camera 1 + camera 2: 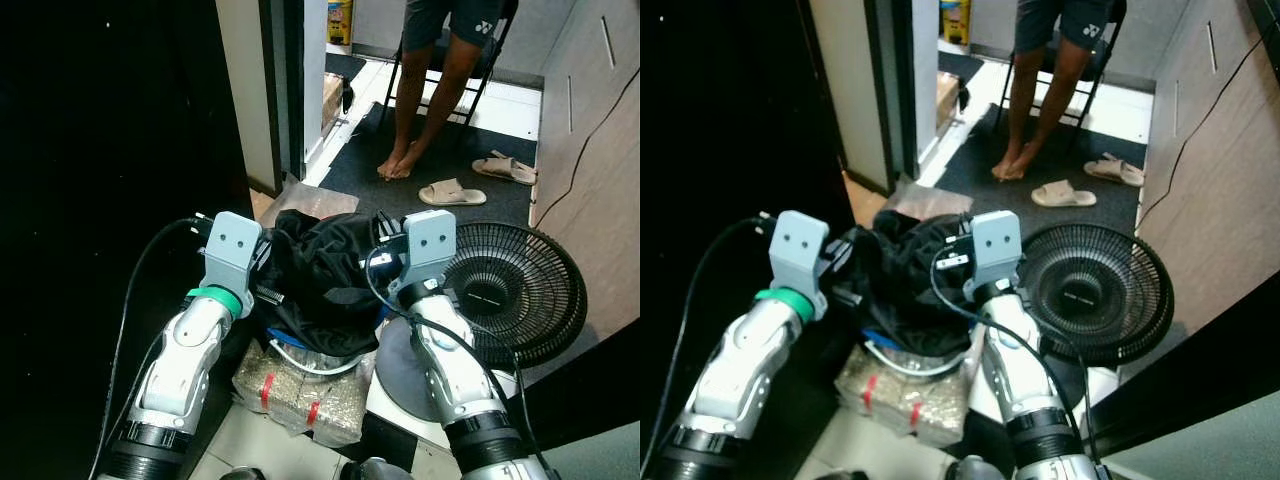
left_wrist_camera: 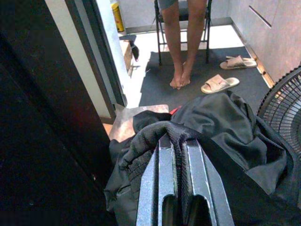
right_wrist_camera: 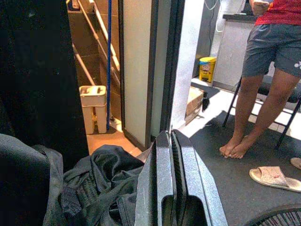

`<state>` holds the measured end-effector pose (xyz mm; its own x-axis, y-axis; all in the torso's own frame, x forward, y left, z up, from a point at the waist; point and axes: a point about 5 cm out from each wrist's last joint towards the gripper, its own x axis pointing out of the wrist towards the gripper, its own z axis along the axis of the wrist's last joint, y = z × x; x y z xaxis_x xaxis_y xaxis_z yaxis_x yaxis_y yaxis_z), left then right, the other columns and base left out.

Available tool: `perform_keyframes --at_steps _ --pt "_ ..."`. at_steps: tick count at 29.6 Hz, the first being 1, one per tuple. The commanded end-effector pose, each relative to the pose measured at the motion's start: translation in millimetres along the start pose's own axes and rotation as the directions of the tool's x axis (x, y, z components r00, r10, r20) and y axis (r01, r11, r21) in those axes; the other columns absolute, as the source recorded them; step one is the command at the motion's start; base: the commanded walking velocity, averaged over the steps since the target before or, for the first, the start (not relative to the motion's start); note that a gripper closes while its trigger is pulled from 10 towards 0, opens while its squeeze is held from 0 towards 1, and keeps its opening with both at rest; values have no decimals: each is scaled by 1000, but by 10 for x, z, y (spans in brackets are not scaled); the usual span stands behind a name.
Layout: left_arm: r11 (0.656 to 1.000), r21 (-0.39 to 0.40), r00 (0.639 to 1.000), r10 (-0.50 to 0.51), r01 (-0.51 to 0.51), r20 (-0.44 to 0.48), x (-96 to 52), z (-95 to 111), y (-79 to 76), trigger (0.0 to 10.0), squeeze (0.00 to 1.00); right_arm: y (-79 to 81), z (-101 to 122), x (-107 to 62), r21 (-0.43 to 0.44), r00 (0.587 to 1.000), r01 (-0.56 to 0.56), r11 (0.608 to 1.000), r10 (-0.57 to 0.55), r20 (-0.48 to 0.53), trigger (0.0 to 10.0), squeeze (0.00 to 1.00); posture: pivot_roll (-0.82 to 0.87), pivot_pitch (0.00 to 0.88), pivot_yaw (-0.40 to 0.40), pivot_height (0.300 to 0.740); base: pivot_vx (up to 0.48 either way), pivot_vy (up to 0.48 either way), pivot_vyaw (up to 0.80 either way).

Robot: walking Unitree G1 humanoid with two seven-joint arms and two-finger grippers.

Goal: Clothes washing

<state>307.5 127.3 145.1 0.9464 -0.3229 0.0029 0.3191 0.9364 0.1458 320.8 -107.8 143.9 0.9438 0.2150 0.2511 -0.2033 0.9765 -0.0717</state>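
One heap of black clothes [image 1: 325, 280] sits between my two arms, above a clear wrapped bundle [image 1: 295, 395] on the floor. My left tool [image 2: 176, 141] is pressed together, pinching a fold of the clothes. My right tool [image 3: 173, 141] is pressed together just beside them. One black fan [image 1: 515, 285] lies right of me; two sandals [image 1: 452, 192] lie on the dark mat [image 1: 345, 160], near a seated person's legs [image 1: 420, 90].

Sharp frames; bright daylight on the far floor, left side in deep shadow
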Motion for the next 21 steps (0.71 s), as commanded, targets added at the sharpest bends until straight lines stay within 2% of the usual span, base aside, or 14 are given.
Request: perform_keyframes --at_steps 1,21 --pt "1000 15 1000 -5 5 12 3 27 -5 10000 0 -10 -22 -16 1 1000 7 1000 -7 -6 10000 0 -33 0 57 740 0 0 0" --pt "1000 15 1000 -2 1 12 -4 30 -10 10000 0 -12 -17 -25 2 1000 9 1000 -9 -8 10000 0 -33 0 54 740 0 0 0"
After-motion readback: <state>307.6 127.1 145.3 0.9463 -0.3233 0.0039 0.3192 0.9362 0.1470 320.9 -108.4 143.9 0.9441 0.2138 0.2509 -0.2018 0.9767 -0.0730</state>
